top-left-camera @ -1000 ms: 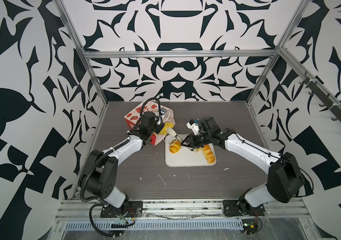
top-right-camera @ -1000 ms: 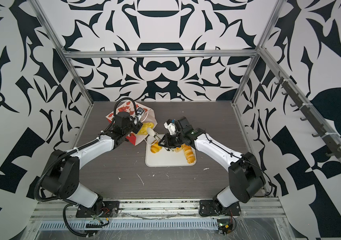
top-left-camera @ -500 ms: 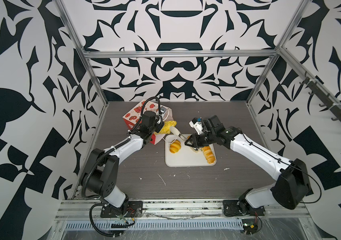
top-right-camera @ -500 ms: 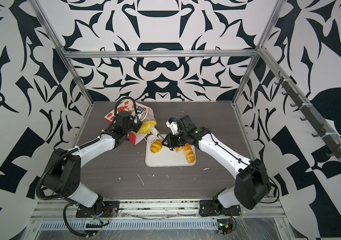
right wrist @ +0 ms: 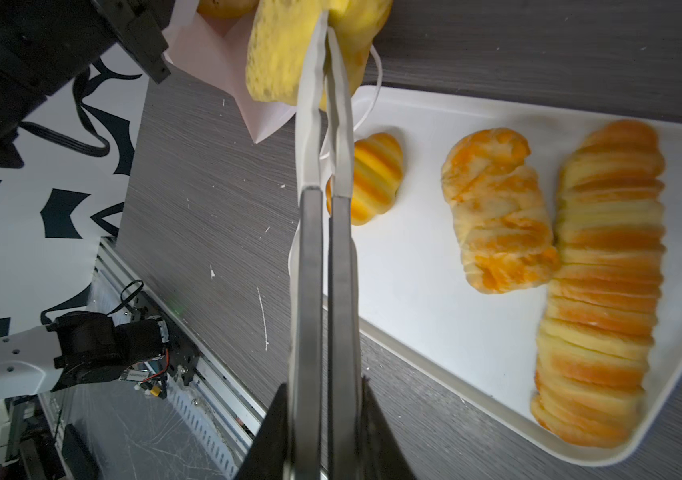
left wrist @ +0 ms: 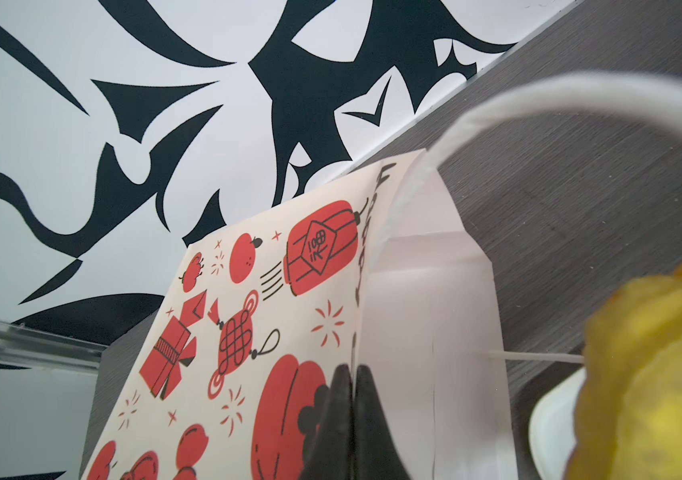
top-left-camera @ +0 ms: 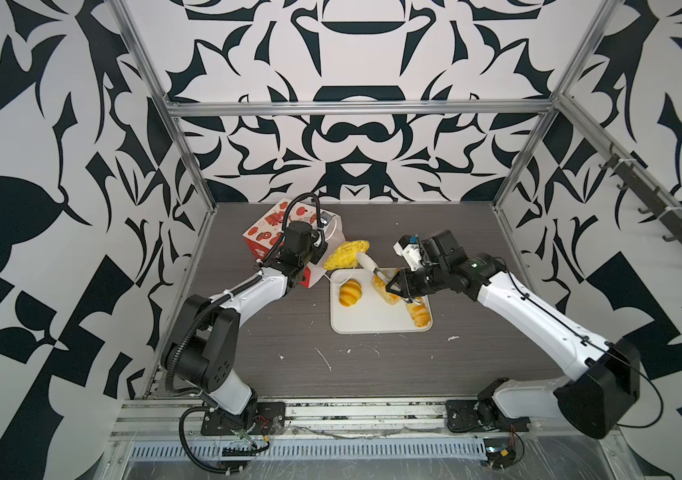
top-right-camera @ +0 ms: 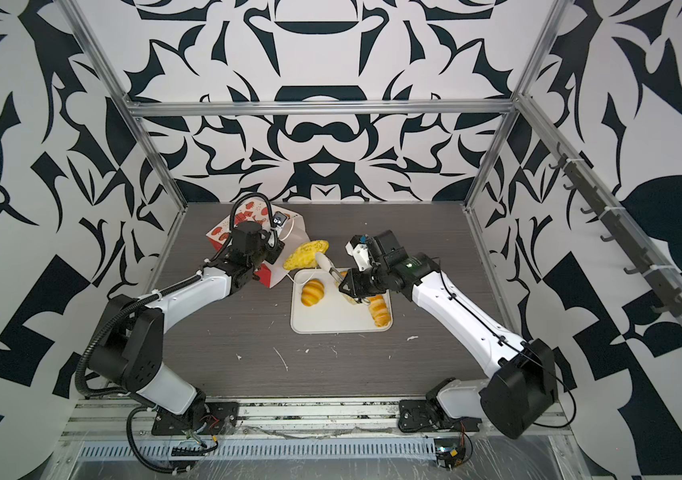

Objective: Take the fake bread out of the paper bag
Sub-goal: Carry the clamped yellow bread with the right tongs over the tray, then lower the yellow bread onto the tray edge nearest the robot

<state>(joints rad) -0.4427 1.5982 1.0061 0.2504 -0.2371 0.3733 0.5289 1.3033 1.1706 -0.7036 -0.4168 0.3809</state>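
Right wrist view: the right tool (right wrist: 324, 419), clamped on tongs (right wrist: 322, 270), has drawn a yellow bun (right wrist: 273, 54) out just beside the bag (top-left-camera: 270, 232) mouth. The left tool (left wrist: 349, 395) pinches the bag's rim. Fourth piece nearly freed.

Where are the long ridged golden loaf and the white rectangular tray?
Long ridged golden loaf (right wrist: 603, 286): right wrist view, its middle.
White rectangular tray (right wrist: 418, 274): right wrist view, bare floor.

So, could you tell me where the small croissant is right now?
In both top views the small croissant lies on the left part of the white tray, apart from the braided piece to its right.
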